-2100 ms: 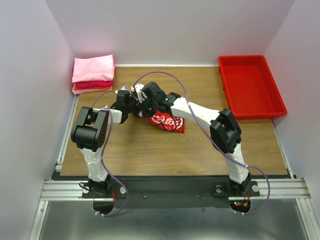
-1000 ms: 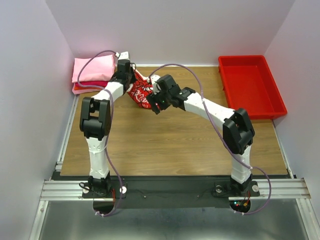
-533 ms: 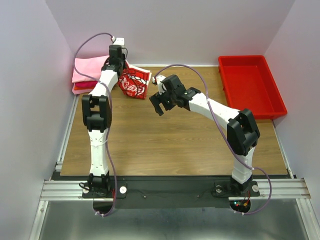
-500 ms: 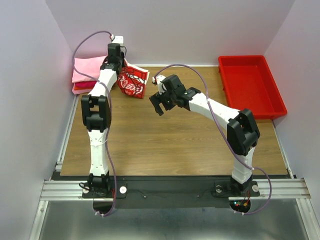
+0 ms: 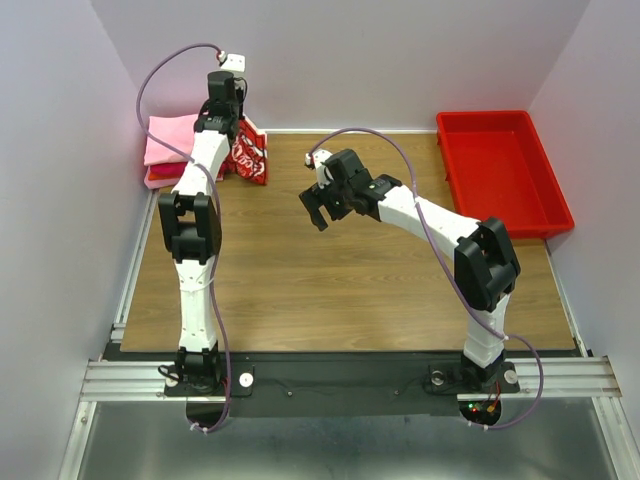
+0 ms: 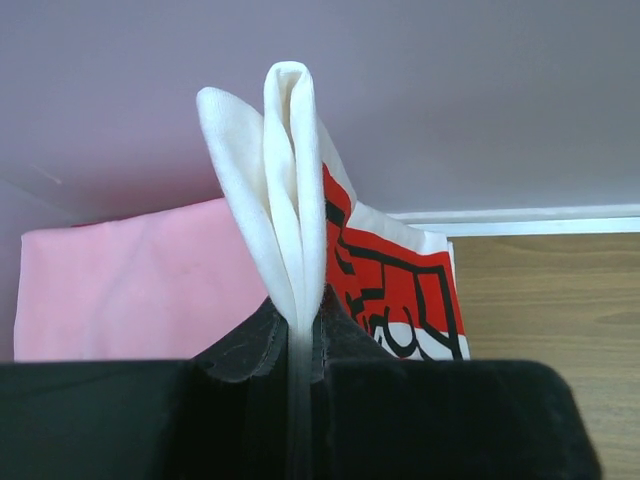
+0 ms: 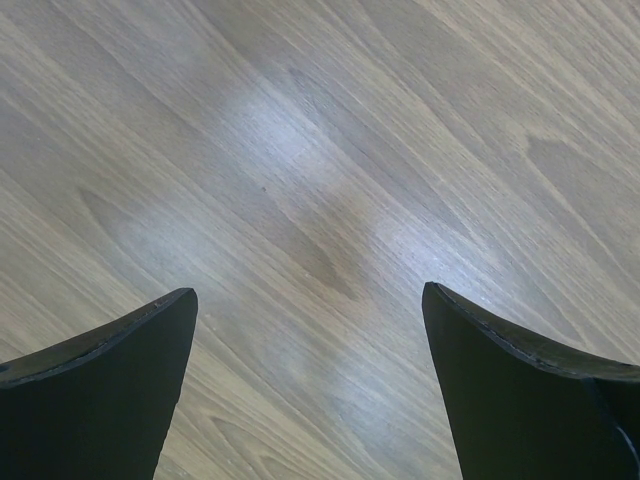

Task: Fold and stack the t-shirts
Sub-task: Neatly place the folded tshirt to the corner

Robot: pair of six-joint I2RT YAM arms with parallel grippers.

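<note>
Left claw (image 6: 297, 345) clamped on folded edge of white tee (image 6: 285, 190). Tee held aloft, red print hanging down, just beside pink tee (image 5: 168, 138) lying at far left corner. Right claw (image 5: 313, 208) jaws apart, empty, over bare wood of table (image 5: 330, 290), well apart from both tees. Likely step: stacking. Carry white tee fully over pink tee, lower flat, square edges before release. Dangling half may crumple or slide off.

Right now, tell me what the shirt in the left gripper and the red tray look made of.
The white printed t-shirt: soft matte cloth, probably cotton; it bends in rounded folds above the left gripper. The red tray: likely rigid plastic; smooth straight walls, even colour.
</note>
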